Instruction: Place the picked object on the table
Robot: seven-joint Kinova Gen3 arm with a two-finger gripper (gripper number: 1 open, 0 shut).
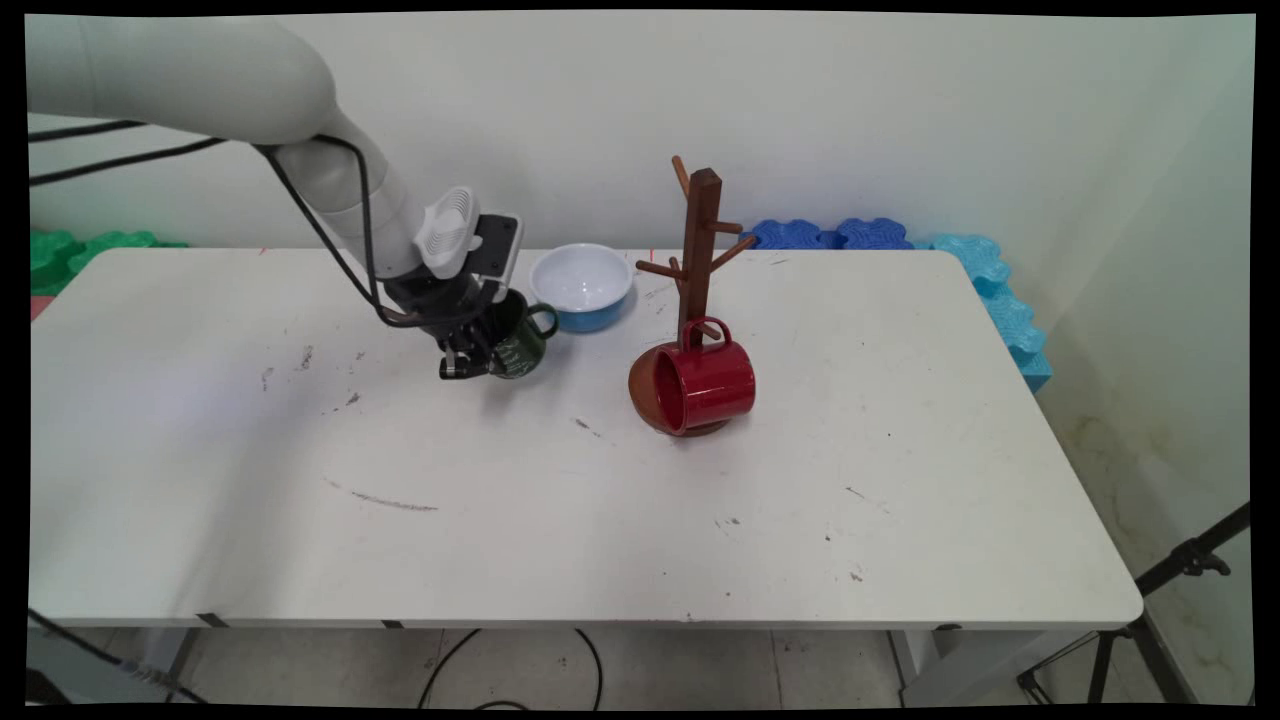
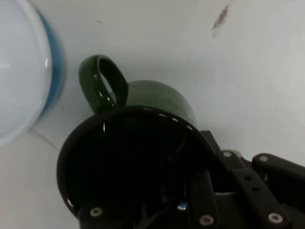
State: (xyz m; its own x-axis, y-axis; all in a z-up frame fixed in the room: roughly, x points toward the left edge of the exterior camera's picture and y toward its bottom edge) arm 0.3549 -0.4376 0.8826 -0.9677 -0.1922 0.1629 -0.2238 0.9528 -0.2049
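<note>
Gripper: the black two-finger gripper point(image 1: 470, 368) was down at the table, pinching the rim of a dark green mug point(image 1: 520, 342); one finger reached inside the mug's dark interior, the other sat outside its wall.
Mug: it was tilted, its handle point(image 2: 102, 85) pointing away from the gripper toward the bowl.
Bowl: a white bowl with a blue outside point(image 1: 582, 286) stood just beyond the mug, near its handle, not touching it.
Mug tree: a brown wooden mug tree point(image 1: 702, 240) stood farther off to the gripper's side.
Red mug: a red mug point(image 1: 703, 386) hung from a low branch of the tree, its handle at the post.
Table: white, scuffed point(image 1: 900, 520).
</note>
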